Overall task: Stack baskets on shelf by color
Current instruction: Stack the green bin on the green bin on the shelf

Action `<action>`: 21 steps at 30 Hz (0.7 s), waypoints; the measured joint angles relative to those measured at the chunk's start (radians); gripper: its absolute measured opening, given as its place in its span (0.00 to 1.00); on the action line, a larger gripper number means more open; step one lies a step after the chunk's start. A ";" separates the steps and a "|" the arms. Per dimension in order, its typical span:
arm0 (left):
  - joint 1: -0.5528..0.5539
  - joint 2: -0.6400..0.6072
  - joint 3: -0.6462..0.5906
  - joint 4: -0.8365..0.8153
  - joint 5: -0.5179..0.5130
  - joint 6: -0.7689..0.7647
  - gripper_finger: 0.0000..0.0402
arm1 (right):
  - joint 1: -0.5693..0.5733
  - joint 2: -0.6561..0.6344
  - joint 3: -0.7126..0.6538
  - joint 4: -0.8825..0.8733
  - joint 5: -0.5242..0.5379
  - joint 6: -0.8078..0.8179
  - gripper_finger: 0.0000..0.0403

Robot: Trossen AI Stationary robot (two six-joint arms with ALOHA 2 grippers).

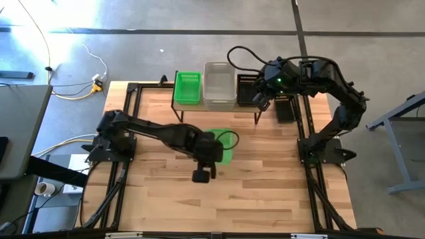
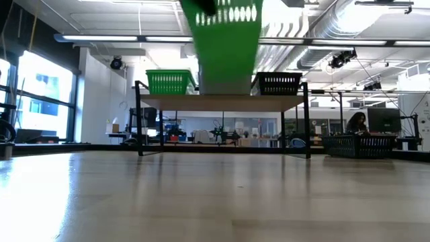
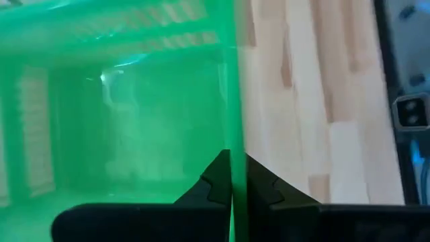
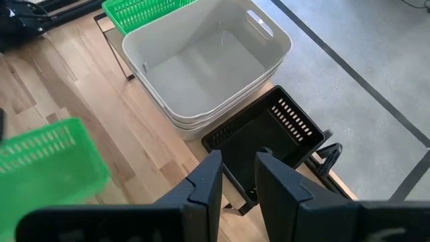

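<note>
My left gripper (image 1: pixel 214 150) (image 3: pixel 232 185) is over the middle of the table, shut on a bright green basket (image 1: pixel 224 147) (image 2: pixel 227 47) (image 4: pixel 47 168). The shelf (image 1: pixel 216 108) (image 2: pixel 222 102) near the far edge carries a green basket (image 1: pixel 187 87) (image 2: pixel 168 82), stacked whitish baskets (image 1: pixel 219 85) (image 4: pixel 208 60) and a black basket (image 1: pixel 246 89) (image 4: pixel 265 134). My right gripper (image 1: pixel 261 101) (image 4: pixel 238 180) is open and hovers over the black basket's near rim at the shelf's right end. My left gripper pinches one side wall of the green basket at its rim (image 3: pixel 232 134), with one finger (image 3: pixel 213 187) inside the basket and the other (image 3: pixel 261 187) outside. The fingers come from above, pointing down. The basket is lifted clear of the table, as the low view shows.
Another black basket (image 1: pixel 285 106) (image 2: pixel 359 144) stands on the table to the right of the shelf. A black frame (image 1: pixel 126 126) runs around the tabletop. There is bare wood (image 1: pixel 265 186) between the shelf and the near edge. A person (image 2: pixel 355 122) sits in the room beyond.
</note>
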 joint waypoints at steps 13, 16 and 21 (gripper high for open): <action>0.006 -0.253 0.000 -0.138 -0.185 0.034 0.00 | 0.000 0.000 0.000 0.000 0.000 0.055 0.19; 0.015 -0.286 0.001 -0.163 -0.242 0.050 0.00 | 0.000 0.000 0.000 0.000 -0.001 0.071 0.19; 0.052 -0.347 0.000 -0.211 -0.284 0.076 0.00 | 0.000 0.000 0.000 0.000 -0.001 0.081 0.19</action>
